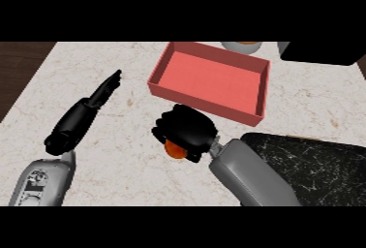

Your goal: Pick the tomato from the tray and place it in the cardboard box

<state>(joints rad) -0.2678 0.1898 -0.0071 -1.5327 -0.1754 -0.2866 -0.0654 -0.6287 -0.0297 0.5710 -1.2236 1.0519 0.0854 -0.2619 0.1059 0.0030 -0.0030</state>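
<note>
My right hand (187,130) hangs over the marble counter, its fingers curled round an orange-red tomato (174,149) that shows only as a small patch under the hand. The hand is just in front of the near wall of the red-pink box (207,77), which stands open at the back centre. The black marbled tray (322,167) lies at the right, partly under my right forearm. At the left, my left hand (89,109) rests above the counter with straight fingers pointing away, holding nothing.
A round container with orange contents (241,45) peeks in at the back behind the box. A black object (322,52) sits at the back right corner. Dark wood floor (18,68) shows beyond the counter's left edge.
</note>
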